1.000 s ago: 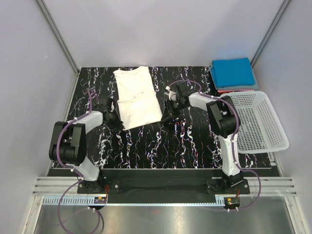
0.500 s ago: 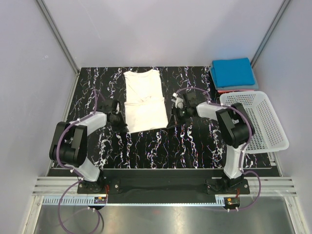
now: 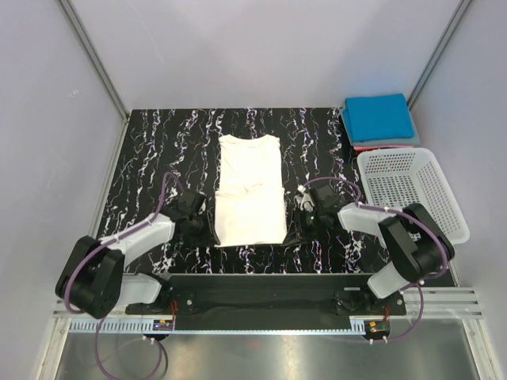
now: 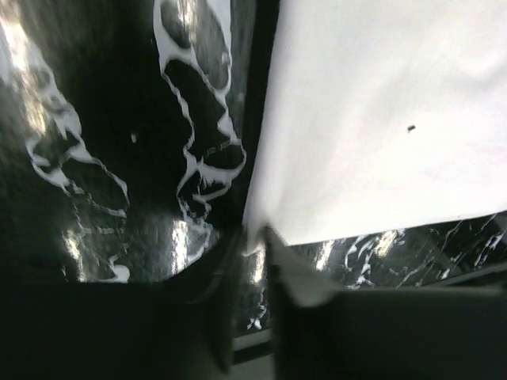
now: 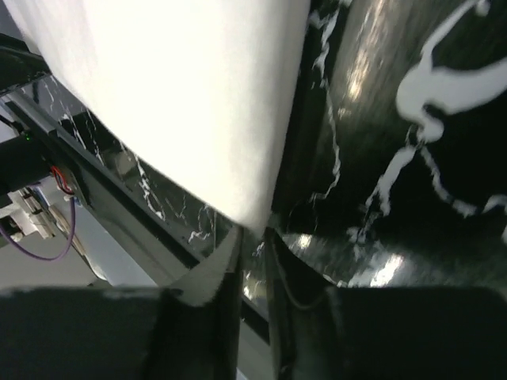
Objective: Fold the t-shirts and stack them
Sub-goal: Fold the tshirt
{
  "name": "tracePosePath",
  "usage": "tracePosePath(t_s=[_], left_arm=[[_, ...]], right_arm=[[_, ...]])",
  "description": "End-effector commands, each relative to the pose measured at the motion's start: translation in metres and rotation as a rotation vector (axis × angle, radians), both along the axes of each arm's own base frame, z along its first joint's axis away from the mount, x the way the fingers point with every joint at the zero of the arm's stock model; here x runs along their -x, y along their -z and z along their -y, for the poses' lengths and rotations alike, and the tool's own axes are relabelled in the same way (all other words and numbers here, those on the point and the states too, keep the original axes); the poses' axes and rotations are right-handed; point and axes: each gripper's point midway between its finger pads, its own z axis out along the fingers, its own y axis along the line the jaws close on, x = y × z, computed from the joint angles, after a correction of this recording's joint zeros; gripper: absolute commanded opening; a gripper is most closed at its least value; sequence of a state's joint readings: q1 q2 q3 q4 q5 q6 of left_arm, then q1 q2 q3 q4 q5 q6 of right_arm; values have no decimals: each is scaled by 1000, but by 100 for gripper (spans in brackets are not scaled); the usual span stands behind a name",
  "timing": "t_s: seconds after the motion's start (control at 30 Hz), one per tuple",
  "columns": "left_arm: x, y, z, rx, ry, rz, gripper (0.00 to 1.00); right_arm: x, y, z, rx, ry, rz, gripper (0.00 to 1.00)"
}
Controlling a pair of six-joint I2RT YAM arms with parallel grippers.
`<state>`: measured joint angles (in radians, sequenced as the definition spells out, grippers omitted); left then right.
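Note:
A white t-shirt (image 3: 249, 190) lies flat on the black marbled table, folded into a long narrow strip, its near end close to the front edge. My left gripper (image 3: 212, 233) sits low at its near left corner. In the left wrist view the jaws (image 4: 252, 237) stand a little apart, and the corner of the white cloth (image 4: 380, 119) touches their tips. My right gripper (image 3: 295, 233) is at the near right corner. Its jaws (image 5: 253, 237) are also narrowly open, just below the cloth's corner (image 5: 182, 95). A folded blue t-shirt (image 3: 380, 117) rests on a red t-shirt (image 3: 371, 147) at the back right.
A white lattice basket (image 3: 412, 198) stands at the table's right side, just right of my right arm. The table's front rail (image 3: 261, 281) runs close in front of both grippers. Grey walls enclose the left, back and right sides.
Both grippers pulled the white t-shirt toward the front edge and a little to the right. It now lies straight. Both sets of jaws have parted slightly at its near corners.

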<state>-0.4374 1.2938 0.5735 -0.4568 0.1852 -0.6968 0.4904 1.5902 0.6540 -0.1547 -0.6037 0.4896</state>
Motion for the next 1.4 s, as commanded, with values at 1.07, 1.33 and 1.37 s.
tracePosePath(t_s=[1.07,1.33,1.37], left_arm=[[-184,-32,40,-64,-16,192,0],[-220,-26,32,-37,-62,196,0],[-222,-26,33,-28,-63,196,0]], right_arm=[[-169,-18,-49,182,78,253,0],[-208,-15,-43,229,88,291,0],[-210,-12,-42,234,87,288,0]])
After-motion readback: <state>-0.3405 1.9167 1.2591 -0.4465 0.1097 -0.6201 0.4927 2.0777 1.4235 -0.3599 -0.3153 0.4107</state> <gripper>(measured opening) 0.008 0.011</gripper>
